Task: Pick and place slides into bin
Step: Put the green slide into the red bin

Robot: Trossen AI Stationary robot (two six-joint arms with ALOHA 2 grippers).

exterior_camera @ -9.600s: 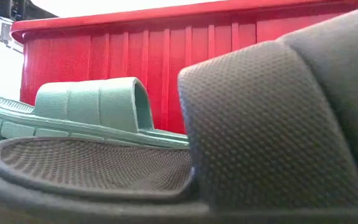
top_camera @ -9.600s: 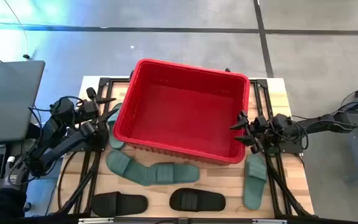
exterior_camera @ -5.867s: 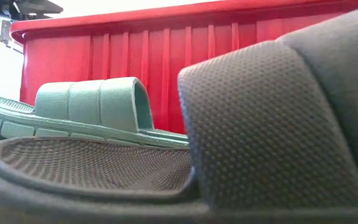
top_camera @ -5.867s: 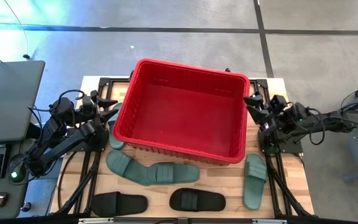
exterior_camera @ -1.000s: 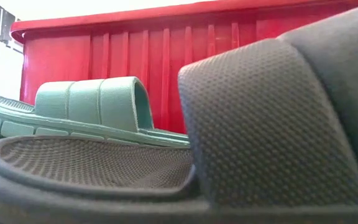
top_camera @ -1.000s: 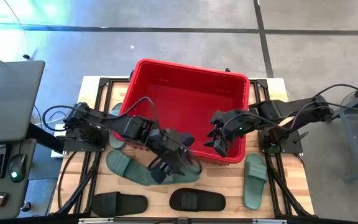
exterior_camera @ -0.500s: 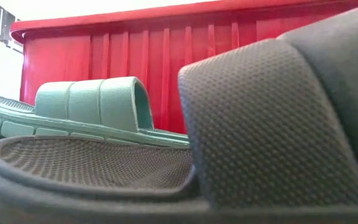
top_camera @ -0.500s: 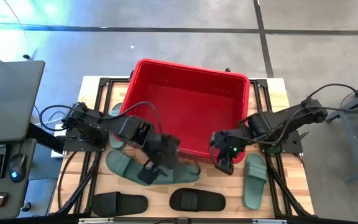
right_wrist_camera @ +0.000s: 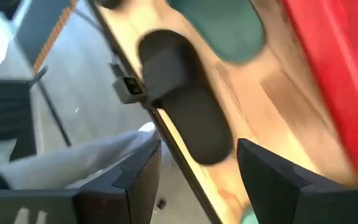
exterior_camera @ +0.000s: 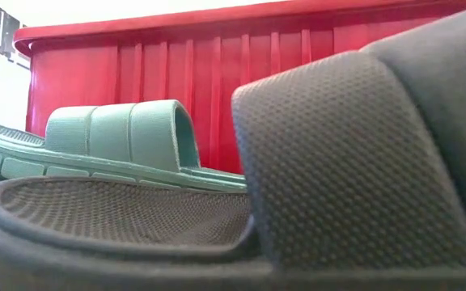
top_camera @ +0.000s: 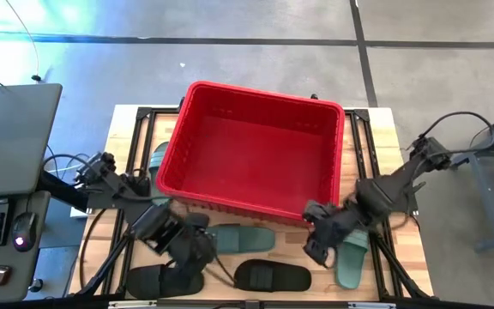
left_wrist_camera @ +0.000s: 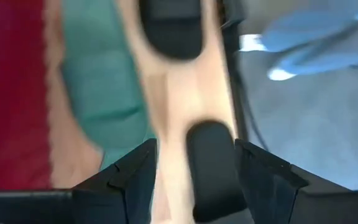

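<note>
The red bin [top_camera: 256,163] stands at the table's middle, far side. Green slides lie before its near wall [top_camera: 240,238], at the right [top_camera: 350,262] and beside its left wall [top_camera: 159,159]. Two black slides [top_camera: 155,280] [top_camera: 273,276] lie along the near edge. My left gripper [top_camera: 191,257] hangs open above the left black slide [left_wrist_camera: 213,168], whose end shows between the fingers. My right gripper [top_camera: 320,245] hangs open between the middle black slide [right_wrist_camera: 182,106] and the right green one. Neither touches anything.
The low view is filled by a black slide [exterior_camera: 338,162] close up, with a green slide [exterior_camera: 120,141] and the bin's ribbed wall [exterior_camera: 217,81] behind. Black frame rails [top_camera: 131,215] run along both table sides. A laptop [top_camera: 7,137] sits off the table's left.
Both grippers have left the bin's near wall and come down toward the table's near edge, the left one also toward the left, the right one slightly toward the right. Both wrists have rolled. The jaws have stayed open. No slide has moved.
</note>
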